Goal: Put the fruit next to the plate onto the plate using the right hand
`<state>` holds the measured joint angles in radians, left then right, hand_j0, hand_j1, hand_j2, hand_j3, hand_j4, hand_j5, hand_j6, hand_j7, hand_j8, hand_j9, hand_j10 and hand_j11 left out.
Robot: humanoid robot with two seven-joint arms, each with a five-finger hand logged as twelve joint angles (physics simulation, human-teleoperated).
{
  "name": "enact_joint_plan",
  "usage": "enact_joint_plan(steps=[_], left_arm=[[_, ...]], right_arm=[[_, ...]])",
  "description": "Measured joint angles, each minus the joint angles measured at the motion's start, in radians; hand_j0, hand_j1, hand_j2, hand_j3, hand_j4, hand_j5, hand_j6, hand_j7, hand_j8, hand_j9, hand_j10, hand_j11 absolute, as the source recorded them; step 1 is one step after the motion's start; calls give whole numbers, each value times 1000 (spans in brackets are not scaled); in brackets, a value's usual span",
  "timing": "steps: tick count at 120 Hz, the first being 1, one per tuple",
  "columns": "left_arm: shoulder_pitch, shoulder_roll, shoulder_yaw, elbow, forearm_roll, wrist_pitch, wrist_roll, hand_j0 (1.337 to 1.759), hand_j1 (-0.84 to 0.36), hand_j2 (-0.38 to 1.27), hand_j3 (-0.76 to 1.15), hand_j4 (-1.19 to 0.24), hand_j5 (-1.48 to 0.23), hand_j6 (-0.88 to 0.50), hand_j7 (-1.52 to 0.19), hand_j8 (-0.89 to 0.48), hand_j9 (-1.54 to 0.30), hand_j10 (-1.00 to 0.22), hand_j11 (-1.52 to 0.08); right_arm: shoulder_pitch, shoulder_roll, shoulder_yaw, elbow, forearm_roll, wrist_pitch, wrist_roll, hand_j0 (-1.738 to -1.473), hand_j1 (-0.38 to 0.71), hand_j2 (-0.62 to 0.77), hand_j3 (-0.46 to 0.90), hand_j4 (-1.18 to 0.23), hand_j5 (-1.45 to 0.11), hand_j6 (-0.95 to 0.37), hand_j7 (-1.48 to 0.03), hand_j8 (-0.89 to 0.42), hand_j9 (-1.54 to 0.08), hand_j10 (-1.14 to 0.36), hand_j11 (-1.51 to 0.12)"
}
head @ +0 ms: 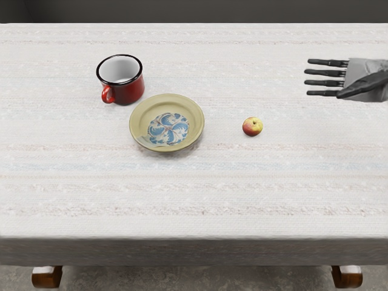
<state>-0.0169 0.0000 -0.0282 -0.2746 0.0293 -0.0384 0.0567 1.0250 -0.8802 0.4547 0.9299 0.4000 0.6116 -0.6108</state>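
A pale cloth with faint stripes covers the table (194, 200), and everything you need sits on its far half. The apple (253, 126), red and yellow, rests on the cloth at 3 o'clock of the plate (167, 122), near it but clearly apart. Your right hand (354, 79) hangs at the right edge, about 2 o'clock of the apple and well apart from it. Its fingers (324, 73) are stretched straight toward 9 o'clock and hold nothing. The left arm is out of view.

The main risk, as I judge it, is the apple itself. It is small and round, so a finger that touches it before the others close can send it rolling toward the plate's rim or the near edge. Straight fingers arriving flat may push it instead of grasping it. If you let go from too high, the apple could bounce out of the shallow plate and run on toward the red enamel mug (121, 79), which stands at 11 o'clock of the plate, just beside its rim. A low sweep could also clip the plate and shift it.

The cloth looks woven and level, with no folds to stop a roll. Behind the table the room is a plain dark band. Below the front edge two wooden feet (47, 276) stand on a grey floor (194, 279).
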Motion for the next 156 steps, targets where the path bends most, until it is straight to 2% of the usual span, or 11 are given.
enact_joint_plan(steps=[16, 20, 26, 32, 44, 54, 64, 78, 100, 132, 156], left_arm=[[0, 0, 0, 0, 0, 0, 0, 1658, 349, 0, 0, 0, 0, 0, 0, 0, 0, 0, 0], [0, 0, 0, 0, 0, 0, 0, 1658, 349, 0, 0, 0, 0, 0, 0, 0, 0, 0, 0], [0, 0, 0, 0, 0, 0, 0, 1658, 349, 0, 0, 0, 0, 0, 0, 0, 0, 0, 0], [0, 0, 0, 0, 0, 0, 0, 1658, 349, 0, 0, 0, 0, 0, 0, 0, 0, 0, 0], [0, 0, 0, 0, 0, 0, 0, 1658, 349, 0, 0, 0, 0, 0, 0, 0, 0, 0, 0], [0, 0, 0, 0, 0, 0, 0, 1658, 349, 0, 0, 0, 0, 0, 0, 0, 0, 0, 0], [0, 0, 0, 0, 0, 0, 0, 1658, 349, 0, 0, 0, 0, 0, 0, 0, 0, 0, 0], [0, 0, 0, 0, 0, 0, 0, 1658, 349, 0, 0, 0, 0, 0, 0, 0, 0, 0, 0], [0, 0, 0, 0, 0, 0, 0, 1658, 349, 0, 0, 0, 0, 0, 0, 0, 0, 0, 0], [0, 0, 0, 0, 0, 0, 0, 1658, 349, 0, 0, 0, 0, 0, 0, 0, 0, 0, 0], [0, 0, 0, 0, 0, 0, 0, 1658, 349, 0, 0, 0, 0, 0, 0, 0, 0, 0, 0]], right_arm=[[-4, 3, -1, 0, -5, 0, 0, -1658, -326, -4, 0, -15, -24, -13, -24, -14, -24, -15, -24], [4, 5, 0, 22, -39, 0, 0, -1658, -325, -4, 0, -16, -25, -14, -26, -15, -25, -17, -25], [33, 3, 1, 109, -131, 0, 0, -1658, -322, -5, 0, -18, -28, -16, -29, -17, -28, -18, -28], [60, 3, 25, 237, -258, -19, 0, -1658, -320, -5, 0, -20, -31, -19, -31, -20, -31, -21, -31], [90, 11, 72, 453, -532, -228, 0, -1658, -317, -6, 0, -24, -34, -24, -34, -24, -34, -25, -34], [98, 72, 78, 536, -759, -437, 0, -1658, -316, -6, 0, -26, -35, -26, -36, -26, -35, -27, -35], [93, 119, 80, 574, -876, -496, 0, -1658, -317, -5, 0, -27, -35, -27, -36, -27, -35, -27, -35], [68, 200, 20, 591, -972, -613, 0, -1658, -316, -5, 0, -29, -37, -29, -37, -29, -37, -29, -37], [60, 243, -89, 586, -1127, -800, 0, -1658, -315, -5, 0, -30, -38, -31, -37, -31, -38, -30, -38], [55, 364, -206, 492, -1218, -964, 0, -1658, -313, -5, 0, -33, -40, -34, -40, -33, -40, -32, -40], [49, 483, -248, 364, -1263, -1054, 0, -1658, -312, -5, 0, -34, -42, -35, -42, -34, -42, -33, -42]])
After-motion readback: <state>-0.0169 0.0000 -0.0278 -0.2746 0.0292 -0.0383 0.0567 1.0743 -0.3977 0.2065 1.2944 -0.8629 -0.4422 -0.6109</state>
